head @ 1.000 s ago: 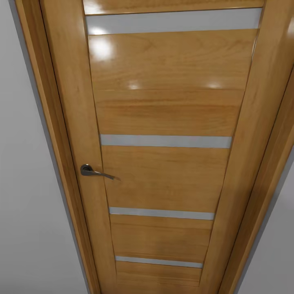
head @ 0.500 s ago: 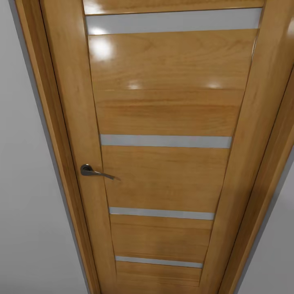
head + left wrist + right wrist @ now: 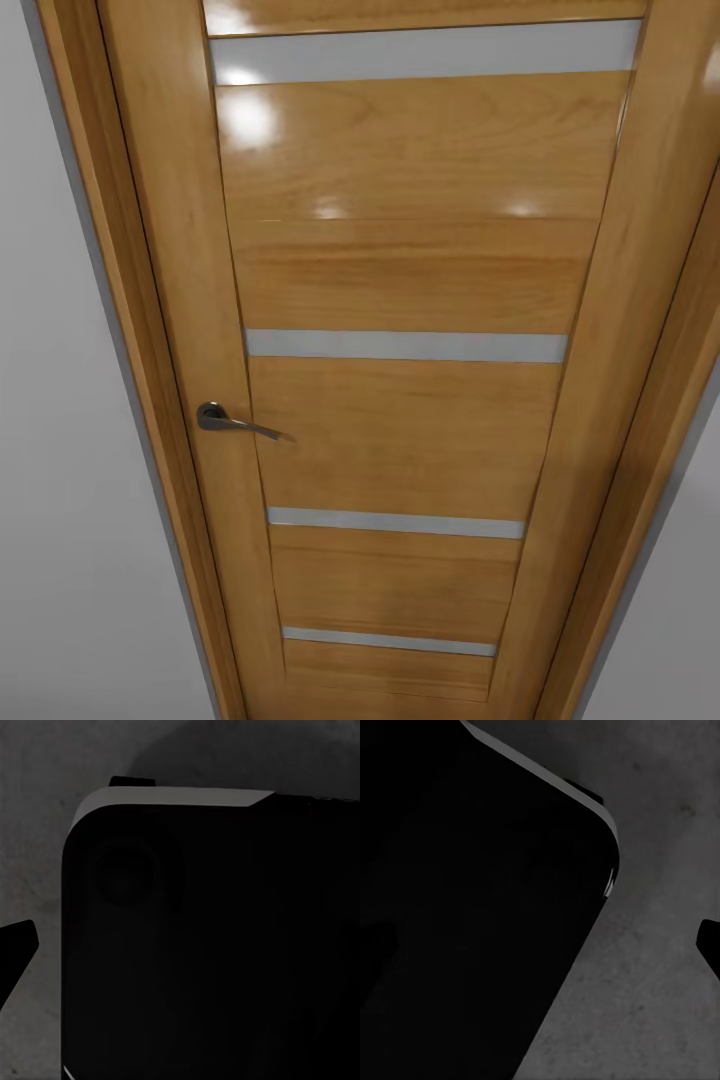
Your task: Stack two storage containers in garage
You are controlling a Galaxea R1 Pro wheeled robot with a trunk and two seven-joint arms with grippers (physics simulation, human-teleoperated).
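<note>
1. Two containers are to be moved, and no orange-red bin appears in these pictures, so their whereabouts cannot be told from here.
2. The head view looks at a closed honey-coloured wooden door (image 3: 400, 420) with pale horizontal strips, its dark lever handle (image 3: 225, 420) at about nine o'clock from the door's middle. Pale grey wall (image 3: 60, 520) flanks the frame at both sides.
3. Both wrist views look down on dark grey mottled concrete floor (image 3: 660, 1005), which suggests the robot stands in or at the garage. A large black rounded body with a pale edge (image 3: 195, 945) covers much of each wrist view; it is probably part of the robot itself.
4. A dark tip (image 3: 15, 945) juts in at the left wrist view's edge, another (image 3: 709, 941) in the right; whether either pincer is open, closed or holding anything cannot be told.
5. Judgement: nothing shows a bin set down or stacked, so both placing steps appear to remain.
</note>
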